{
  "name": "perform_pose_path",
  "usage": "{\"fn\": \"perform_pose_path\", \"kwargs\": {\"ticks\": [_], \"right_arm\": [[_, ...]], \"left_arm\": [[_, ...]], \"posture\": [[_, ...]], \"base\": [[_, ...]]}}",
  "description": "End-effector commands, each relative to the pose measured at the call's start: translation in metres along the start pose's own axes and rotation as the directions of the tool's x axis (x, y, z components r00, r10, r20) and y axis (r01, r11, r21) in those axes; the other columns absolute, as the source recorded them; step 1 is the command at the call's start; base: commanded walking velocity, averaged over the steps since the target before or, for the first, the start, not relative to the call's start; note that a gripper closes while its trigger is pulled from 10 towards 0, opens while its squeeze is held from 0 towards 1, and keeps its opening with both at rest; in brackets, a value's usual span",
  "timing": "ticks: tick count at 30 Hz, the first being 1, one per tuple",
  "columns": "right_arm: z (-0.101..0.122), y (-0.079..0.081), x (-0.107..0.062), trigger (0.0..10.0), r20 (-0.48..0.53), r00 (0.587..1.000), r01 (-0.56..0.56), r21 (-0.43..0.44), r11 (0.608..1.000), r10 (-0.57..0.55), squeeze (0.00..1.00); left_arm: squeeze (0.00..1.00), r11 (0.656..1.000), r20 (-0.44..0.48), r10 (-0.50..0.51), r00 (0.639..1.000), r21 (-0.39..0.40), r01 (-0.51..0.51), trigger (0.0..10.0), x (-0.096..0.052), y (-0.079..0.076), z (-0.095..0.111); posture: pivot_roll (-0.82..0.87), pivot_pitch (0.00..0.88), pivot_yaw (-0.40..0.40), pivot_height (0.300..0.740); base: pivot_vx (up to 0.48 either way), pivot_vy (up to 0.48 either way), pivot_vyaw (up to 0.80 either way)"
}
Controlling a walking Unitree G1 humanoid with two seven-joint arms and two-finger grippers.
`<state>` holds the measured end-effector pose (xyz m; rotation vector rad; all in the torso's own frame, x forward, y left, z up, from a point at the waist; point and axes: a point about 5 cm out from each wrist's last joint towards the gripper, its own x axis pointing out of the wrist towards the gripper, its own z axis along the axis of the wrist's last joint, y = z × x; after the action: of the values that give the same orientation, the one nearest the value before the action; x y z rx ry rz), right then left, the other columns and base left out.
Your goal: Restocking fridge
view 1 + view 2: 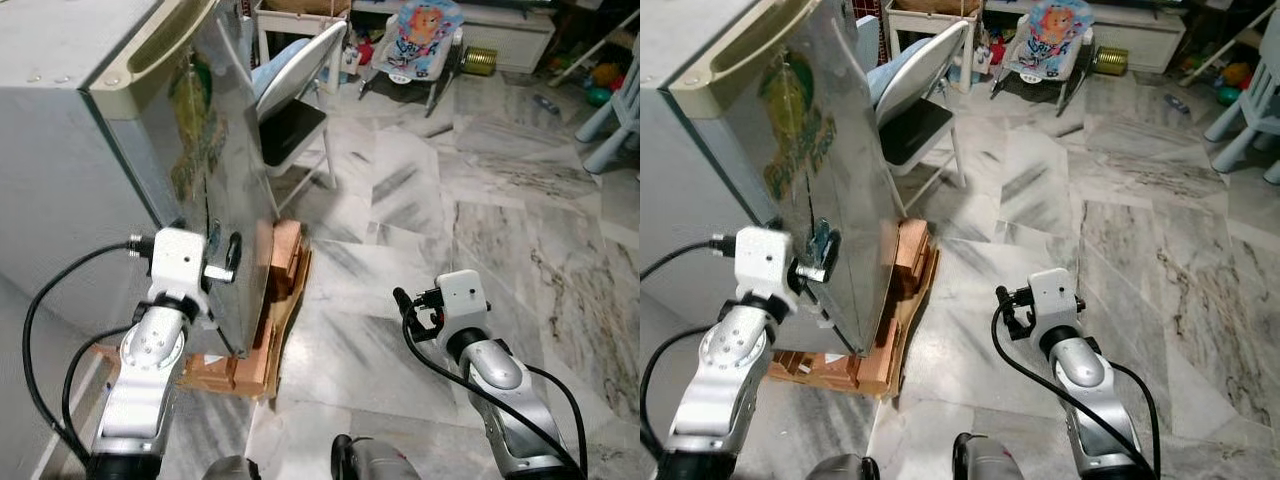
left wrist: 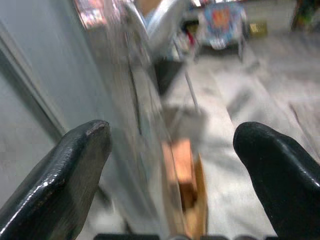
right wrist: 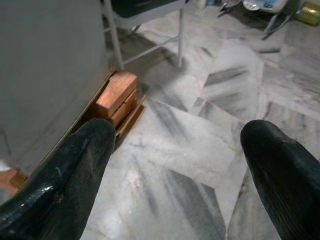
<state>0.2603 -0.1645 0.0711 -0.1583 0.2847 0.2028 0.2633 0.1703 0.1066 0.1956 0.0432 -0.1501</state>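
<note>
Beside the closed fridge (image 1: 120,130), the left gripper (image 2: 170,165) and the idle right gripper (image 3: 175,165) were both spread empty; the left needed to hook the door edge squarely before pulling.

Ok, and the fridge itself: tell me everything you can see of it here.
The fridge is a small grey box with a shiny metallic door bearing a green and yellow sticker; a cream recessed handle strip runs along the door's top edge. The door looks closed. It stands raised on wooden blocks over cardboard on the marble floor. The left gripper is at the door's lower edge, fingers spread in the left wrist view. A folding chair stands just behind it.
</note>
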Motion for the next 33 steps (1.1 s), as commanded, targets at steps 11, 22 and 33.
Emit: {"fn": "perform_pose_path", "kwargs": {"ticks": [11, 22, 33], "right_arm": [[0.004, 0.004, 0.0, 10.0, -0.003, 0.999, -0.039, -0.022, 0.999, 0.039, 0.0], [0.002, 0.004, -0.001, 10.0, -0.014, 0.999, -0.04, -0.038, 0.998, 0.04, 0.0], [-0.002, 0.01, -0.002, 10.0, -0.043, 0.997, -0.07, -0.042, 0.997, 0.068, 0.0]], "left_arm": [[0.0, 0.997, -0.02, 0.067, 0.998, 0.049, -0.066, 10.0, 0.019, 0.022, 0.003], [0.0, 1.0, 0.03, -0.031, 0.999, -0.004, 0.031, 10.0, 0.032, -0.002, 0.016], [0.0, 0.998, 0.045, -0.062, 0.997, 0.033, 0.061, 10.0, 0.044, -0.009, 0.023]], "posture": [[-0.04, 0.159, -0.04, 0.74], [-0.05, 0.165, -0.038, 0.74], [-0.04, 0.167, -0.032, 0.74]], "base": [[0.0, 0.0, 0.0], [0.0, 0.0, 0.0], [0.0, 0.0, 0.0]]}}
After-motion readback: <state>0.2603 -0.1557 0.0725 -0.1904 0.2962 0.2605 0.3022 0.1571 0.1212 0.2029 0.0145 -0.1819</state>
